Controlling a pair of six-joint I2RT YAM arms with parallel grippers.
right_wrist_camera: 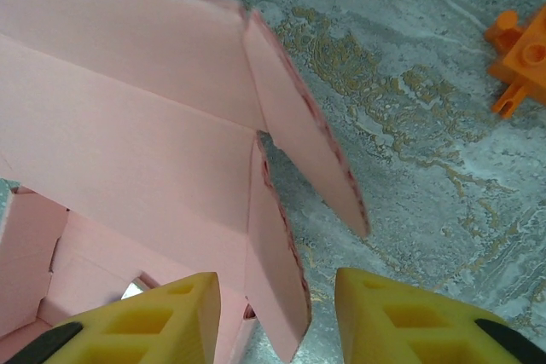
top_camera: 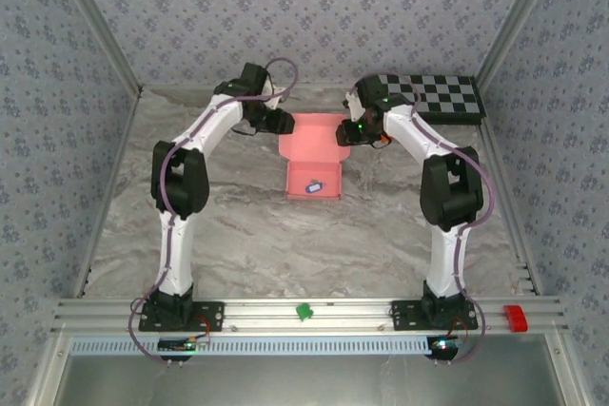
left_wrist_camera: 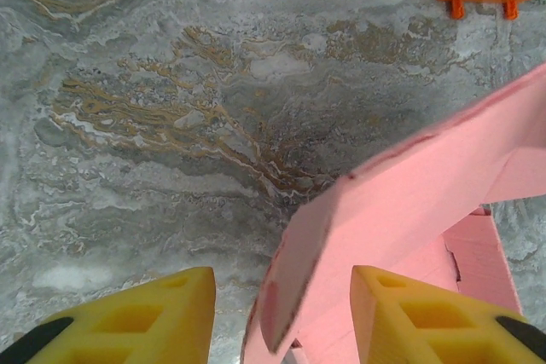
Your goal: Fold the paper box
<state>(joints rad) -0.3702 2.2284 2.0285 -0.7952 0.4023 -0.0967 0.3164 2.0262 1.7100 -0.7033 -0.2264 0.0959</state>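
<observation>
Lying on the marbled table [top_camera: 238, 235], the paper box [top_camera: 313, 154] sits in the far half of the surface, between the two arms. A black and white checkerboard [top_camera: 433, 95] rests in the far right corner, well apart from it. A small orange block [right_wrist_camera: 520, 57] stands on the table on the right arm's side of the box, apart from the card. On the metal rail [top_camera: 124, 311] at the near edge there are a small green piece [top_camera: 304, 311] and a red piece [top_camera: 514, 316]. A small blue and white item [top_camera: 312, 185] lies inside the box tray; I cannot tell what it is.

The left gripper [left_wrist_camera: 281, 296] is at the far left corner of the box. Its yellow fingers [left_wrist_camera: 128, 317] are spread wide, and a raised pink flap stands in the gap between them, hiding the part of the box behind it. The right gripper [right_wrist_camera: 275, 283] is at the far right corner, also spread wide, with a side flap standing upright between its fingers.

In the top view the long axis of the box runs from the near side toward the far wall. The open tray is at the near end and faces up. The wide lid panel is at the far end, and its side flaps stick up between the gripper fingers.
</observation>
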